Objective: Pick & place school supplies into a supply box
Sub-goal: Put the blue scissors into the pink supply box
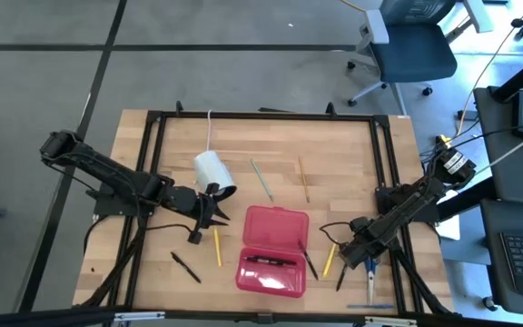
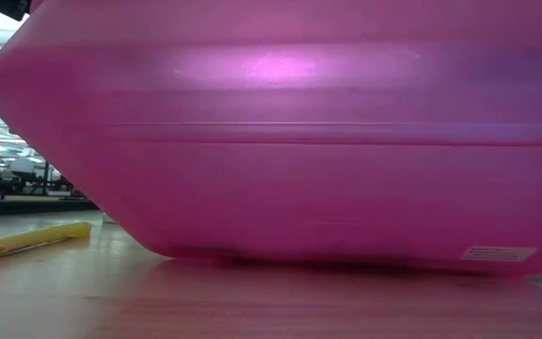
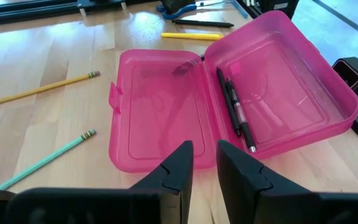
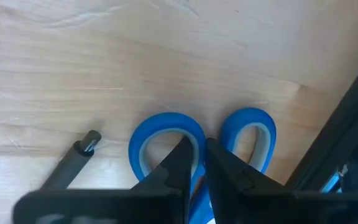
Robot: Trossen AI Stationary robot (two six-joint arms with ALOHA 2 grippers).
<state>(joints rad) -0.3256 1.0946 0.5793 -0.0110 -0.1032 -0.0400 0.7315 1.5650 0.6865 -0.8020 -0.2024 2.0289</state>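
Note:
The red translucent supply box [image 1: 271, 251] lies open near the table's near edge, with a black pen [image 3: 235, 113] in its deeper half. In the low view its wall [image 2: 280, 141] fills the picture. My left gripper [image 1: 210, 216] hovers just left of the box beside the white cylinder, fingers a narrow gap apart [image 3: 205, 163] with nothing between them. My right gripper [image 1: 363, 252] is down at the blue-handled scissors [image 1: 370, 277], right of the box. Pencils and pens lie loose on the wood: green [image 1: 261, 179], wood-coloured [image 1: 304, 179], yellow [image 1: 217, 247], black [image 1: 186, 266]. My right gripper comes down from above onto the scissors' handle end, where the two blue loops meet. Its fingertips [image 4: 184, 149] stand on either side of the inner wall of one loop [image 4: 194, 132]. The fingers hide the exact contact.
The white cylinder with a cord [image 1: 214, 173] lies just beyond my left gripper. A yellow pencil [image 1: 329, 259] and black pens [image 1: 310, 263] lie between the box and my right gripper. Another black pen [image 4: 73, 165] lies beside the scissors. The table's black frame rails run along its edges.

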